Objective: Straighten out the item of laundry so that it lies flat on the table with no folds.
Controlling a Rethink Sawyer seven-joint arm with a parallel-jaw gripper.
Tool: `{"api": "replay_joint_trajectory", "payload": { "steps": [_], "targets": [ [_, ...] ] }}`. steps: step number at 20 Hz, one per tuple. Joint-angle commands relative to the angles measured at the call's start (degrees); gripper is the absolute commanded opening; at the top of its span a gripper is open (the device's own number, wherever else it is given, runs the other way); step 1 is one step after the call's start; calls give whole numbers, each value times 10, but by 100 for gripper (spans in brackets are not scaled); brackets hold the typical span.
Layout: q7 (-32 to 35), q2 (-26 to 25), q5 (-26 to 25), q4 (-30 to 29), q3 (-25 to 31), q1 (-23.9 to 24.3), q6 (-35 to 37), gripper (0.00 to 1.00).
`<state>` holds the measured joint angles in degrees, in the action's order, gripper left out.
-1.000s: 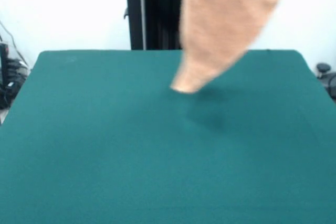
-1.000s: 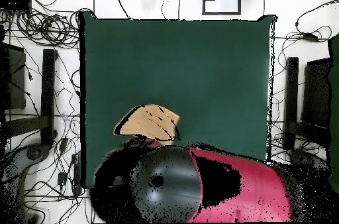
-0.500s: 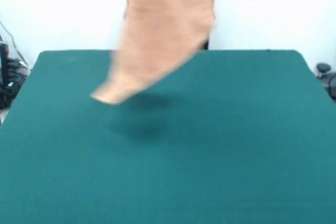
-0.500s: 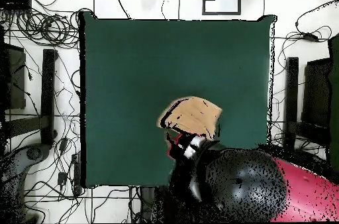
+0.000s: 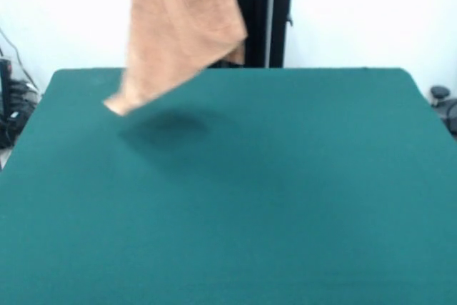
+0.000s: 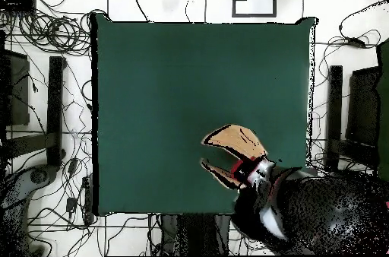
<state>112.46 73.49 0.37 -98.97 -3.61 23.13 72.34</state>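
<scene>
The orange-tan towel hangs in the air from above the top edge of the front view. Its lowest corner dangles just over the far left part of the green table and casts a shadow there. In the overhead view the towel shows bunched near the table's lower right part. My gripper is at the towel's edge, shut on it and holding it up. The arm's round black bulk lies right behind it. The gripper is out of the front view.
The black pedestal stands behind the table's far edge. In the overhead view, cables and black stands line the floor on both sides of the table.
The hanging towel has swung from the right to the left in the front view. In the overhead view the arm and towel have moved to the right along the near edge.
</scene>
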Motion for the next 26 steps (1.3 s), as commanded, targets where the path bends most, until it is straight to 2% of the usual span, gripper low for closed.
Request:
{"api": "replay_joint_trajectory", "payload": {
  "steps": [1,17,23,26],
  "targets": [
    [-164,-45,11,-67,72,23,-17,0],
    [-184,-50,11,-87,102,58,-41,0],
    [-174,-55,3,-121,113,61,-110,0],
    [-136,-67,-1,-145,115,48,-153,0]
  ]
}}
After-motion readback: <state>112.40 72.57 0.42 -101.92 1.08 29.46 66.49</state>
